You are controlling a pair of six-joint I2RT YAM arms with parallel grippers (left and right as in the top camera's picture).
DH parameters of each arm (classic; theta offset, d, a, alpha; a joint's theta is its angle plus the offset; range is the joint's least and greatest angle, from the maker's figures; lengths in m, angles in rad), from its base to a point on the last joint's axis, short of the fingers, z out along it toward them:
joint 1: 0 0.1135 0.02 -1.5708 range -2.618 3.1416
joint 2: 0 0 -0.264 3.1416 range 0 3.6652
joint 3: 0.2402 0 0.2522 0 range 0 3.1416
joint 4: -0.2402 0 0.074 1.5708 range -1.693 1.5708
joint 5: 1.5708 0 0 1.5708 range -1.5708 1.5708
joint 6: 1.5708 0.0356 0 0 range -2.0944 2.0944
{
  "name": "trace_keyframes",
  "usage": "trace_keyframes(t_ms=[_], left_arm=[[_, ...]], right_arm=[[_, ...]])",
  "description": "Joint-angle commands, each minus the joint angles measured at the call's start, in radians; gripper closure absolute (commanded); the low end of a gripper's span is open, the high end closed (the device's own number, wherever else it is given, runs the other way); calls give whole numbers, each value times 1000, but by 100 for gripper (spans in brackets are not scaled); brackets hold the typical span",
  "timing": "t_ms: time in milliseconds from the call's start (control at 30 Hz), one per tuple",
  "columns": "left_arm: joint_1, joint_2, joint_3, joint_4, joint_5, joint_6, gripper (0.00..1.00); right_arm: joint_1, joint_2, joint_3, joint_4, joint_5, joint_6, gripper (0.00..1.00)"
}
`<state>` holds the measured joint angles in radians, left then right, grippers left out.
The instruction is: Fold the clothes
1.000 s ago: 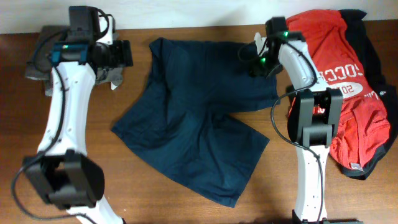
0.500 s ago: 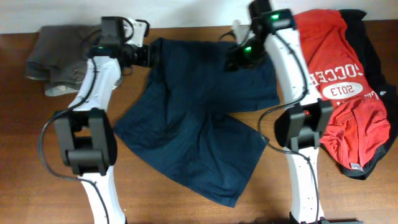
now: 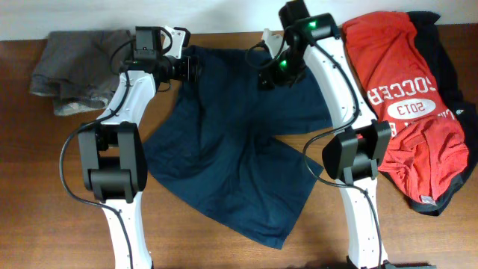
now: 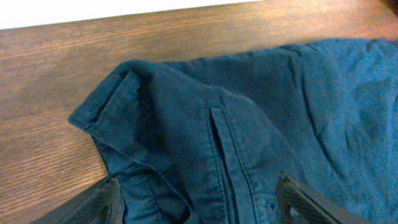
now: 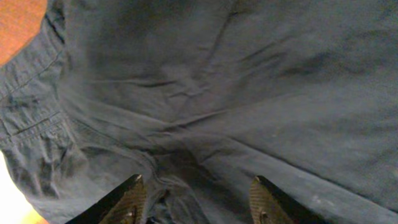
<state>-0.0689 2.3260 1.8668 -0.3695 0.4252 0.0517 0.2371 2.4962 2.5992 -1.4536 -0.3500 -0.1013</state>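
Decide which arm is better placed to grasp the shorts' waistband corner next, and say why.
Probably left: the left pincer is open, facing the waistband corner of the navy shorts; the right pincer, also open, is over flat mid-panel fabric.

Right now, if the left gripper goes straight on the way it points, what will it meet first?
Most likely the navy shorts: their folded waistband corner lies straight ahead of the left gripper, in line with its open jaws. How near the cloth is, I cannot tell.
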Motion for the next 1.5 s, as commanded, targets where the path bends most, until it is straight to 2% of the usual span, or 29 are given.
trace_keyframes(t_ms=[0, 167, 633, 700, 733, 800, 967, 1100, 1367, 1467], left_arm=[[5, 45, 0, 15, -42, -106, 25], [3, 78, 0, 48, -100, -224, 28], [-29, 132, 0, 217, -101, -231, 29], [-32, 133, 0, 233, -101, -231, 35], [-34, 133, 0, 245, -106, -231, 46], [-34, 133, 0, 257, -112, -231, 58], [-30, 133, 0, 261, -138, -231, 75], [-7, 119, 2, 254, -133, -231, 80], [45, 16, 7, 206, -134, -230, 82], [48, -16, 8, 196, -134, -220, 87]], right_arm=[[-26, -5, 9, 2, -5, 5, 42], [-74, -5, 9, -6, -5, 10, 43], [-102, -5, 9, -38, 29, 4, 43], [-102, -5, 9, -40, 39, 4, 43], [-102, -5, 9, -40, 48, 4, 42], [-102, -5, 9, -40, 48, 4, 42], [-102, -5, 9, -40, 48, 4, 43], [-102, -5, 9, -43, 48, 4, 43], [-102, -4, 8, -49, 48, 1, 42], [-102, -4, 8, -50, 48, 1, 42]])
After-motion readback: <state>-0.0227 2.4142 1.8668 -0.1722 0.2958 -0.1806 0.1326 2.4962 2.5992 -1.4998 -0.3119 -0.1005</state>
